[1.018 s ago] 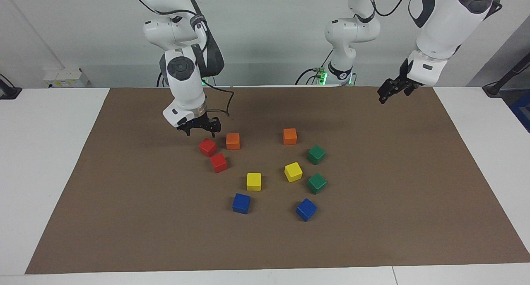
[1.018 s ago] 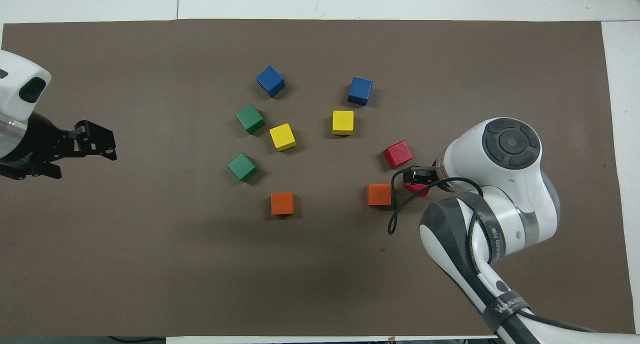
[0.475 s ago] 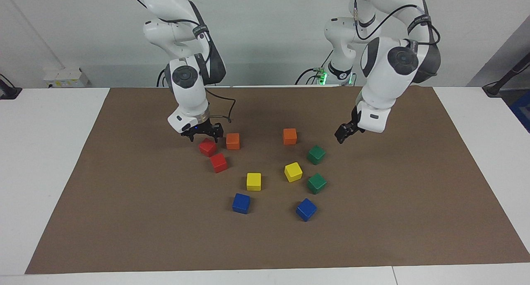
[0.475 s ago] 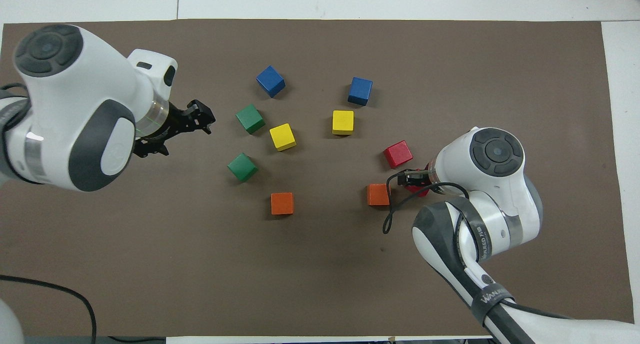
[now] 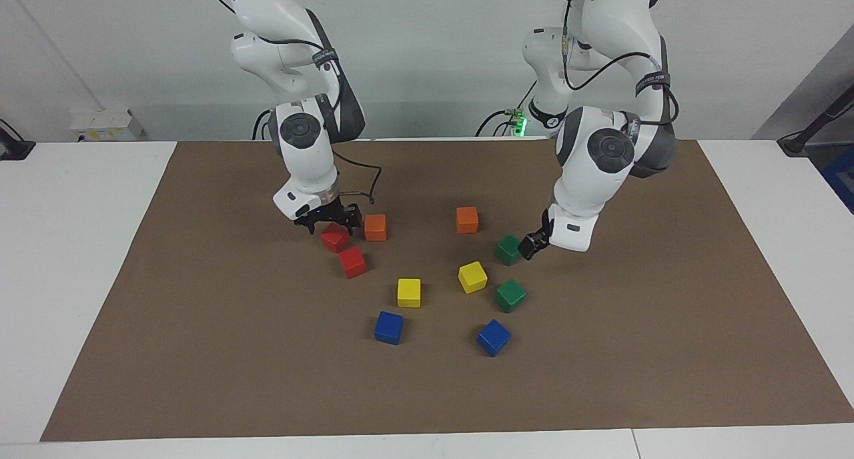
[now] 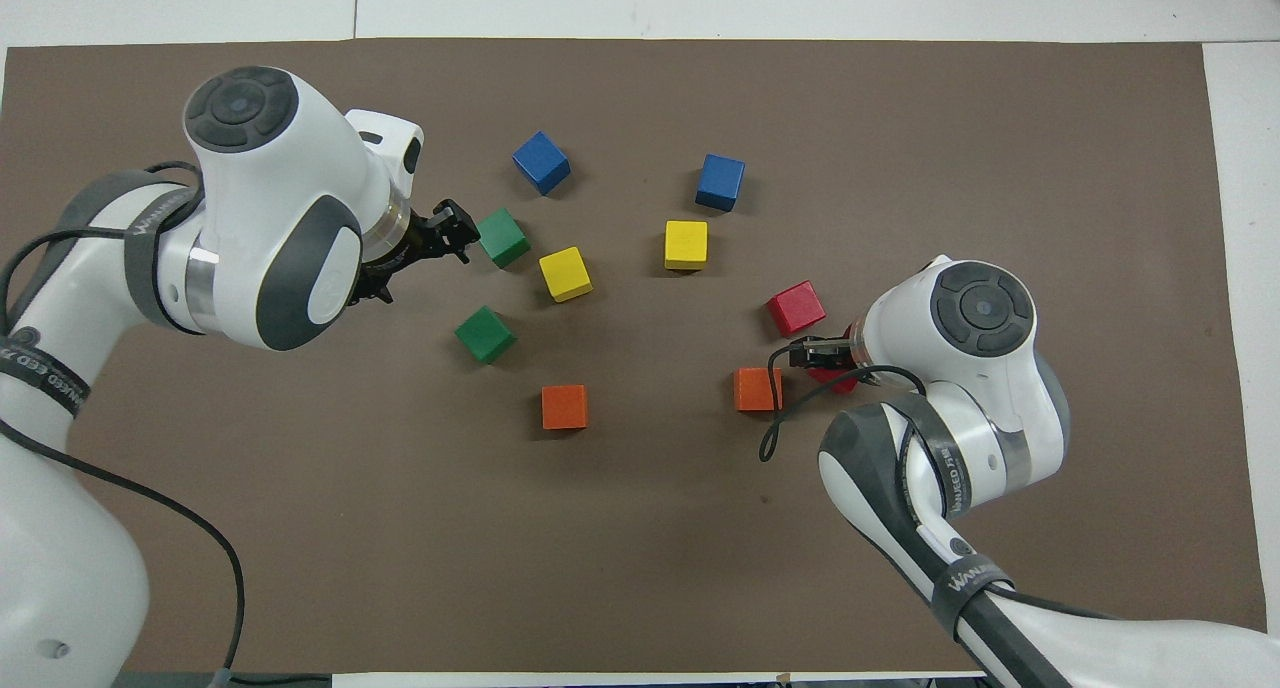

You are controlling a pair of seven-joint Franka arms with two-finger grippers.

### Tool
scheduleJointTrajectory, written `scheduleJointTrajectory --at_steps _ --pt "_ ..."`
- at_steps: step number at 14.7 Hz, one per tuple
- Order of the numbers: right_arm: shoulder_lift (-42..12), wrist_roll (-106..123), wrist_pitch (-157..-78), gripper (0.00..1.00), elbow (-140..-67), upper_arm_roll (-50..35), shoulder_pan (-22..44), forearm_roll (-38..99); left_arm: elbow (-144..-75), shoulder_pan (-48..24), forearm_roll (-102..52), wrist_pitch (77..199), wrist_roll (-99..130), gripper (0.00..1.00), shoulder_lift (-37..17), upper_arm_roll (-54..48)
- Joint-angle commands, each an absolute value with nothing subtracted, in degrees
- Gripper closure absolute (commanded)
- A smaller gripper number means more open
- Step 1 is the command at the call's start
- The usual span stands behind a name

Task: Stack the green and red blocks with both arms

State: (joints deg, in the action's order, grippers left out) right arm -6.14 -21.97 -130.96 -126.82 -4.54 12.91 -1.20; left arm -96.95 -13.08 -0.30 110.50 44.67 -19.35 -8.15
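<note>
While my right pincer (image 5: 328, 221) hangs released, its black fingers spread low over the glossy red cube (image 5: 334, 237) nearer the robots, the second red cube (image 5: 352, 262) lies just beside that one. My left pincer (image 5: 527, 246), also released, hovers well above the table, near a dark green cube (image 5: 508, 249). The other green cube (image 5: 510, 295) lies farther out. Orange cubes (image 5: 375, 227), yellow cubes (image 5: 409, 292) and blue cubes (image 5: 388, 327) lie between, all smooth and square-edged. Underneath is a matte brown mat (image 5: 200, 352) on a white table (image 5: 60, 245), against a pale wall (image 5: 434, 52).
</note>
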Motion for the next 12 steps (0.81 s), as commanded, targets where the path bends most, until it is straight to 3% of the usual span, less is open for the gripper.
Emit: scheduleJointTrajectory --at_steps 1,12 --pt "-6.33 -22.06 -132.45 0.0 -127.53 -4.48 12.57 -0.53 -95.79 -15.73 2.11 112.05 48.69 0.0 -22.59 -7.47" --pt "-6.85 -24.51 -132.45 0.0 -127.27 -4.48 8.44 -0.53 -102.3 -16.26 1.76 116.45 55.29 0.0 -21.19 -7.73"
